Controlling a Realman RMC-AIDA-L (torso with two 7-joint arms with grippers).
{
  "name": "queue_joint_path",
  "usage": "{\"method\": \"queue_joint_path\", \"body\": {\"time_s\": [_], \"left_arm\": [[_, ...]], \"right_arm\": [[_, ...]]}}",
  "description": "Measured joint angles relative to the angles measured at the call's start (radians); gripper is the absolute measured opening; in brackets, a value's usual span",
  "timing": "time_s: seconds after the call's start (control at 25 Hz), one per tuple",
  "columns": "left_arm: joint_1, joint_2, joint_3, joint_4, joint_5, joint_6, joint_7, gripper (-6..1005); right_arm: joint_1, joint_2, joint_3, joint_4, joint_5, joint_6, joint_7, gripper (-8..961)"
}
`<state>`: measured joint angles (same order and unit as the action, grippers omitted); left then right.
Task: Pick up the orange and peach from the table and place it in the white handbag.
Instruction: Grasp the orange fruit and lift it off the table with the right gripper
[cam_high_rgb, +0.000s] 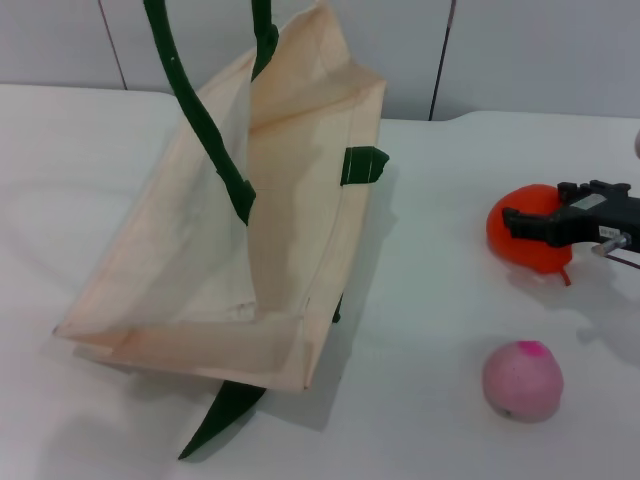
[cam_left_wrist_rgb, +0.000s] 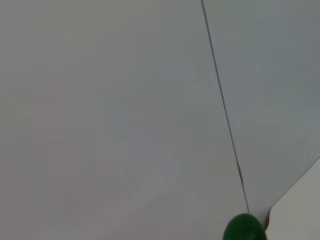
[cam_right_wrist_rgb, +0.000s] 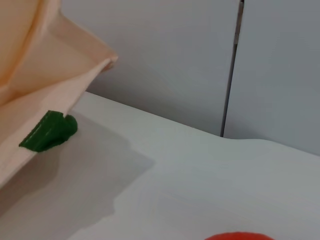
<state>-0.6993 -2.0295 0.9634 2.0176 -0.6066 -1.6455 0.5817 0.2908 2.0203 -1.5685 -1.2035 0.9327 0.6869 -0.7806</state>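
Note:
The orange (cam_high_rgb: 528, 250) sits on the white table at the right; its top also shows at the edge of the right wrist view (cam_right_wrist_rgb: 240, 236). My right gripper (cam_high_rgb: 535, 205) reaches in from the right, just over the orange, with its black fingers apart. The peach (cam_high_rgb: 522, 380) lies alone nearer the front right. The white handbag (cam_high_rgb: 230, 270) stands open on the left of the table. One of its green handles (cam_high_rgb: 200, 120) is pulled up out of the head view. The left gripper is out of sight; the left wrist view shows only a bit of green handle (cam_left_wrist_rgb: 243, 229).
A green strap tab (cam_high_rgb: 362, 165) sticks out of the bag's right side, also shown in the right wrist view (cam_right_wrist_rgb: 49, 131). A green handle (cam_high_rgb: 220, 415) lies under the bag's front corner. A grey panelled wall (cam_high_rgb: 520, 50) stands behind the table.

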Motion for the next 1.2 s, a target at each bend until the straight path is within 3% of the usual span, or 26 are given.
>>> {"method": "queue_joint_path", "body": {"time_s": [0.32,0.72,0.84,1.2], "left_arm": [[-0.001,0.0,0.0,0.002,-0.004,-0.001,-0.003,127],[0.002,0.0,0.0,0.002,0.001,-0.001,-0.002,127],[0.001,0.0,0.0,0.001,0.001,0.0,-0.001,127],[0.008,0.0,-0.001,0.001,0.002,0.004,0.005,127]], "right_arm": [[0.047,-0.002,0.001,0.069,0.004,0.001,-0.002,852],[0.065,-0.003,0.012,0.08,0.002,0.014,0.0,466],[0.068,-0.004,0.033,0.085,0.001,0.022,0.001,302],[0.07,-0.004,0.061,0.014,0.0,0.085,0.008,262]]}}
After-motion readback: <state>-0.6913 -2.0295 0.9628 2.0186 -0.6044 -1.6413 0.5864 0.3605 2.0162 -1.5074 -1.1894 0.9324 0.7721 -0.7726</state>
